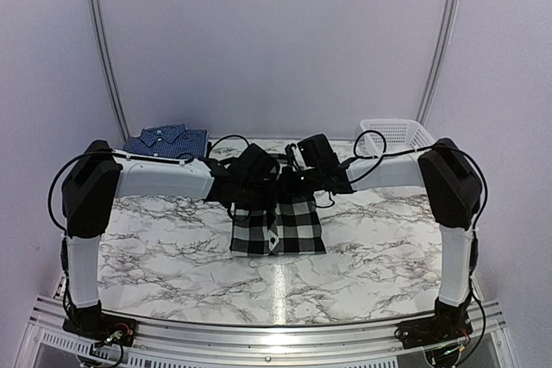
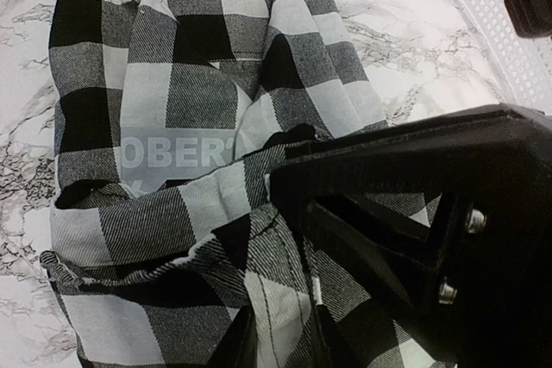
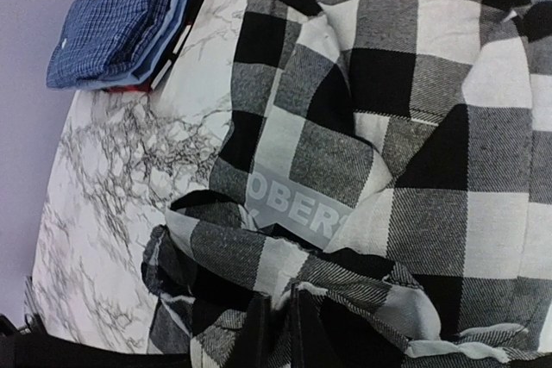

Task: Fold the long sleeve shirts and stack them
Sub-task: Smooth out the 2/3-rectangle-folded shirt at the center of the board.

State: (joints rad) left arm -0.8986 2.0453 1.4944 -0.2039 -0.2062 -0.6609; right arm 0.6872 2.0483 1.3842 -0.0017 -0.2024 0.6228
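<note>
Left arm point(image 1: 164, 177) and right arm point(image 1: 455, 260): white tubular links joined by black angular housings point(image 1: 90, 187), with black cables point(image 1: 228, 140) looping between. Left tool point(image 2: 280, 346): matte black, triangular cut-out in its frame, two silver screws point(image 2: 473, 220).

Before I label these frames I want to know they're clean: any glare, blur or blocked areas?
Top external: even light, glare streak on the marble table, arms hide the top of the checked shirt. Left wrist: cloth sharp, the dark fingers fill the lower right. Right wrist: checks sharp, blue shirts clear at upper left.
</note>
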